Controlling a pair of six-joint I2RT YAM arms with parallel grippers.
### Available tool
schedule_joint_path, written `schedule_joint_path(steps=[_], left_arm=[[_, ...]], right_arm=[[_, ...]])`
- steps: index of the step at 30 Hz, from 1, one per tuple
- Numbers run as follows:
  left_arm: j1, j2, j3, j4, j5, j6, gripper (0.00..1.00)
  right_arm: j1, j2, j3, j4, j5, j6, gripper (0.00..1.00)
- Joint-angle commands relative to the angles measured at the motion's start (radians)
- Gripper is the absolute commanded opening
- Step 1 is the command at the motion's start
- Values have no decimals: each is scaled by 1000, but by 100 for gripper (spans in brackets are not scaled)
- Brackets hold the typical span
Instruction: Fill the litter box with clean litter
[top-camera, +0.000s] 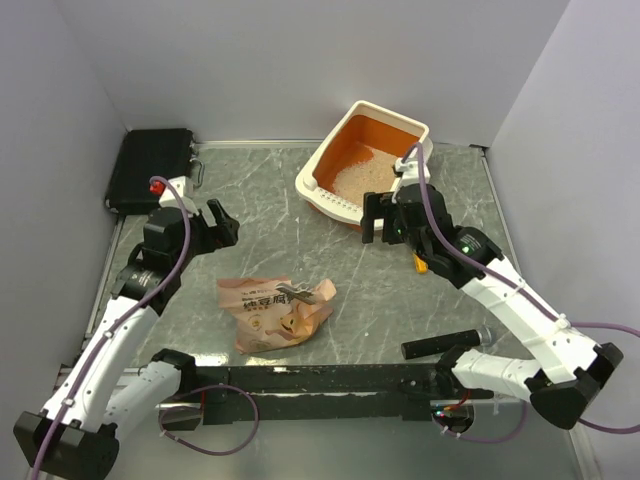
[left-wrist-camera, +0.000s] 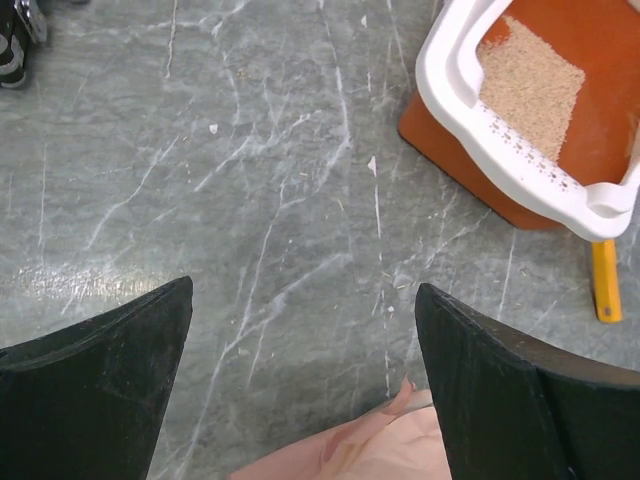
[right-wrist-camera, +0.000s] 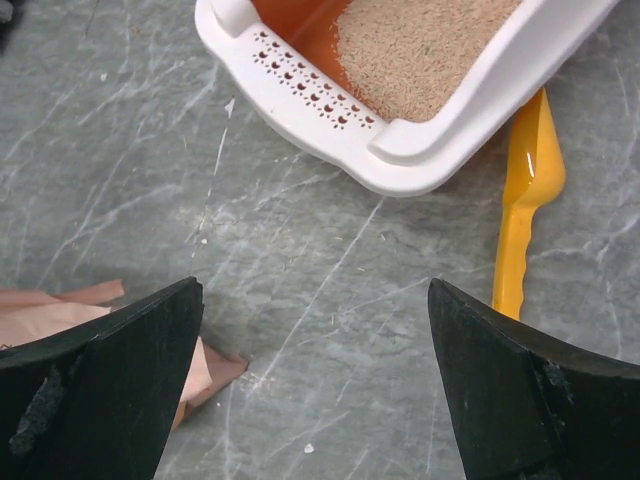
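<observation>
As seen from above, the litter box (top-camera: 322, 148) is located at the far right of the grey marbled table (top-camera: 260, 200), close to the back wall. A patch of clean litter (top-camera: 360, 177), pale beige and fine-grained, is contained in it. The patch covers the part of the orange floor next to the slotted rim (right-wrist-camera: 310, 85), and bare orange floor is exposed at the far end. The long axis of the box is set diagonally, from near-left to far-right, with the slotted end turned toward the table centre.

A yellow-orange scoop (right-wrist-camera: 525, 200) is laid on the table at the near-right corner of the box, its upper end hidden by the box edge. A peach-pink printed bag (top-camera: 275, 310) is laid crumpled at the near centre, between the arms; its contents cannot be determined. A black case (top-camera: 150, 165) is placed at the far-left corner, and its interior is not visible.

The left gripper (left-wrist-camera: 303, 290) is held above bare table near the bag, jaws spread wide and nothing between them. The right gripper (right-wrist-camera: 315, 285) is held just short of the slotted rim, likewise released and empty.
</observation>
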Motion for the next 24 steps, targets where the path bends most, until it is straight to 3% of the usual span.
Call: schedule_joint_path(steps=[1,6,16,20,24], left_arm=[[-2,-40,3,2,25,16,97],[-2,-54,-3,8,33,19,97],[-2,-46,0,11,76,42,97],[-23,-82,-26,60,249,118,97],[-85,-28,30,-42,396,174,98]], right_arm=[[0,35,51,-14,-67,-85,100],[0,-8,14,9,-179,-137,100],[-2,-42,-3,-4,-176,-128,100],[0,-81,-24,17,-208,-136,100],[0,-100,-55,20,-271,-142,100]])
